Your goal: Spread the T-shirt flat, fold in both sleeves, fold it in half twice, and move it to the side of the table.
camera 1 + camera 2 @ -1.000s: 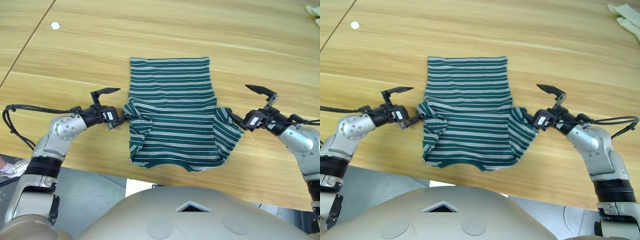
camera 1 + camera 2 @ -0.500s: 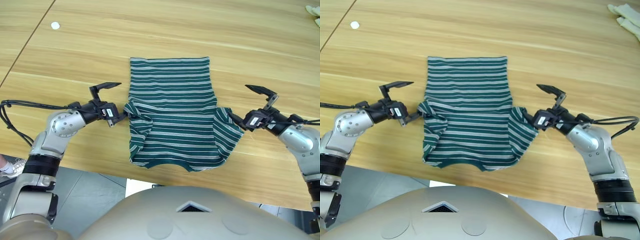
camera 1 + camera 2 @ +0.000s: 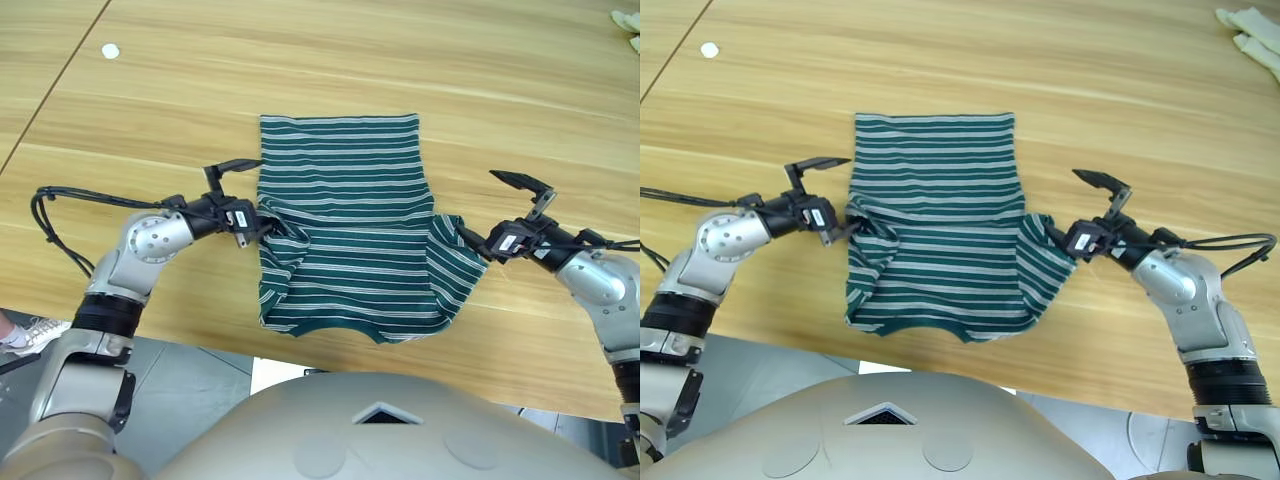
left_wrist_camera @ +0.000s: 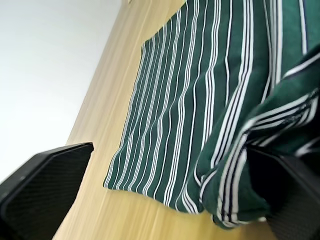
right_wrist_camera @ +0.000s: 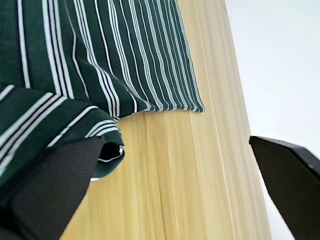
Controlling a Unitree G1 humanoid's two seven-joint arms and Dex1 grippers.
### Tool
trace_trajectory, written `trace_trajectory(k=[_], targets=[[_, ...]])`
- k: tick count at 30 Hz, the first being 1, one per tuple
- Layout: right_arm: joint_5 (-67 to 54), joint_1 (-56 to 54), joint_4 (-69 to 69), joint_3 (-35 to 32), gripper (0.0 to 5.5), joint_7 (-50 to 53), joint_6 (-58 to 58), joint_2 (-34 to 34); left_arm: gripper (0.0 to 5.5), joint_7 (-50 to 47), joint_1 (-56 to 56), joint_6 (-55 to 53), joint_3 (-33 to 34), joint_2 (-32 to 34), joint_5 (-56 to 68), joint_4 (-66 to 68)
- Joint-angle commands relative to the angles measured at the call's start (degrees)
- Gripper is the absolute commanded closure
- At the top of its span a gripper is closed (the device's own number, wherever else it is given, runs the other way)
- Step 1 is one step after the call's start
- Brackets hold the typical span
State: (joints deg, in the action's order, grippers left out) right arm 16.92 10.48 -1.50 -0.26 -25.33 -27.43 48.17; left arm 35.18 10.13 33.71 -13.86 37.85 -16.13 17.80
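A green T-shirt (image 3: 345, 220) with white stripes lies on the wooden table (image 3: 330, 60), its collar towards me and its hem on the far side. My left gripper (image 3: 258, 198) is open at the shirt's left edge. The bunched left sleeve (image 4: 250, 150) rests on its lower finger (image 4: 295, 200), and the upper finger (image 4: 45, 185) stands well above the cloth. My right gripper (image 3: 478, 202) is open at the right sleeve (image 5: 45, 115), with its near finger (image 5: 50, 190) over the cloth and the other finger (image 5: 290, 175) raised clear.
A small white round spot (image 3: 110, 51) marks the table at the far left. A pale cloth item (image 3: 1250, 30) lies at the far right corner. The table's near edge (image 3: 200, 340) runs just in front of the shirt's collar.
My left gripper has moved right, towards the shirt, carrying the left sleeve inward over the shirt's edge. The right arm and right sleeve have stayed where they were.
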Motion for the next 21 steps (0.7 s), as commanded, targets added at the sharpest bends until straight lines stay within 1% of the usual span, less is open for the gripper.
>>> trace_trajectory(k=[1,6,17,21], targets=[[0.0,-0.06,0.25,-0.29,0.1,-0.49,0.37,-0.01,0.11,-1.09,2.28,0.38,-0.54,-1.51,-0.39,0.9],[-0.03,-0.01,0.41,-0.3,0.1,-0.5,0.44,-0.04,0.11,-1.36,3.03,0.19,-0.37,-2.18,0.31,0.62],[-0.23,-0.37,0.22,-0.45,0.1,-0.7,0.41,0.18,0.11,-2.13,4.62,2.0,-4.76,-5.44,-3.42,7.93],[-1.04,0.53,0.57,-0.66,0.1,-1.71,0.08,0.9,0.11,0.04,4.39,0.72,-5.01,-6.56,-0.38,7.53]])
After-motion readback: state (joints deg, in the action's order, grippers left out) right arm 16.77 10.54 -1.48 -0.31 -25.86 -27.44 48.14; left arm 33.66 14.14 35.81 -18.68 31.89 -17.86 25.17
